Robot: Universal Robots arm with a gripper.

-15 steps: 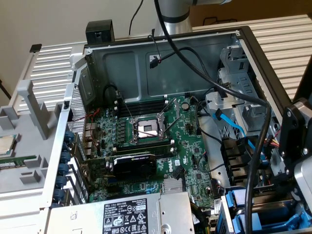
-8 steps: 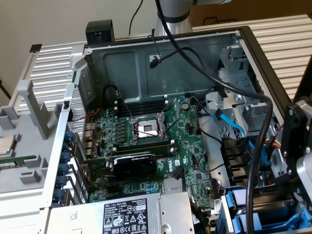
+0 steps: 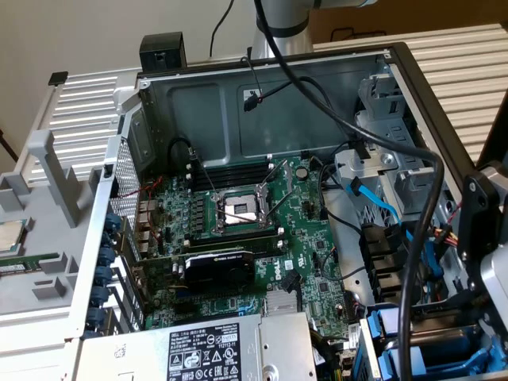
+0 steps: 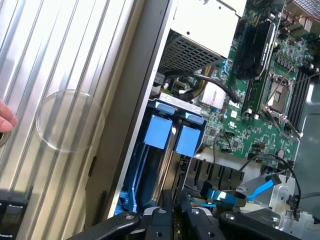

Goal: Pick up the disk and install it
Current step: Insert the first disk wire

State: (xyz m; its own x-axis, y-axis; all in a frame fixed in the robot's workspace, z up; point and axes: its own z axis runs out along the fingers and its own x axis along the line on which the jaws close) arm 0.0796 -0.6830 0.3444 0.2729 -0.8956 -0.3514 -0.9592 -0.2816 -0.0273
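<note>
The disk [image 4: 165, 170] stands on edge in the drive bay at the case's corner, a narrow silver strip between bright blue frame parts. Two blue tabs [image 4: 161, 132] mark its far end. My gripper [image 4: 176, 212] sits at the disk's near end, its black fingers [image 4: 160, 219] drawn close together on the silver edge. In the exterior view the arm's wrist [image 3: 488, 238] hangs over the blue frames [image 3: 444, 349] at the lower right of the open computer case.
The motherboard [image 3: 238, 230] fills the middle of the case, with the silver power-supply box [image 3: 206, 353] in front. Black and blue cables [image 3: 397, 222] run beside the bay. Ribbed metal panels [image 4: 60, 75] lie outside the case wall, and a hand [image 4: 5, 120] shows at that panel's edge.
</note>
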